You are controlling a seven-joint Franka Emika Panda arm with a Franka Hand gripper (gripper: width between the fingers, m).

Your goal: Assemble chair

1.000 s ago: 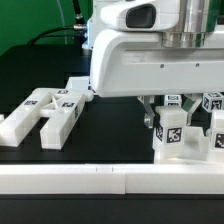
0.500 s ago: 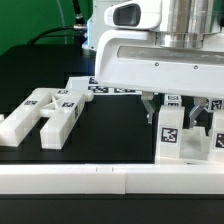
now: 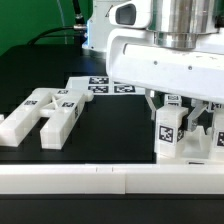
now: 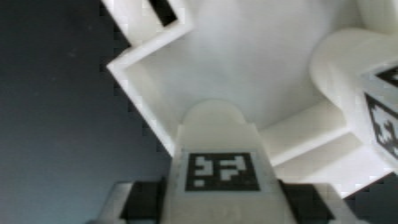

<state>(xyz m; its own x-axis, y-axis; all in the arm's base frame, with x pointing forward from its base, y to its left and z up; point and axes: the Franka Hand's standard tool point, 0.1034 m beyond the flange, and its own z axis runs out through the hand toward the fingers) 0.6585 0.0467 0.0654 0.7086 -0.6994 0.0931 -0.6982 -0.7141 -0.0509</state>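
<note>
- Since the earlier frame, your arm's white head shifts toward 3 o'clock in the exterior view, uncovering more of the marker board [image 3: 105,86] at 12 o'clock.
- The upright bar [image 3: 168,134], a tagged chair piece at 4 o'clock, turns in place.
- Your jaws stand closed on that bar; the wrist view shows it seated squarely between them.
- The chair's back frame lies on the table [image 3: 110,140] at 9 o'clock, well apart from the bar and not yet joined.
- You seem to be adjusting the bar rather than carrying it off, so most of the chair is still to build.
</note>
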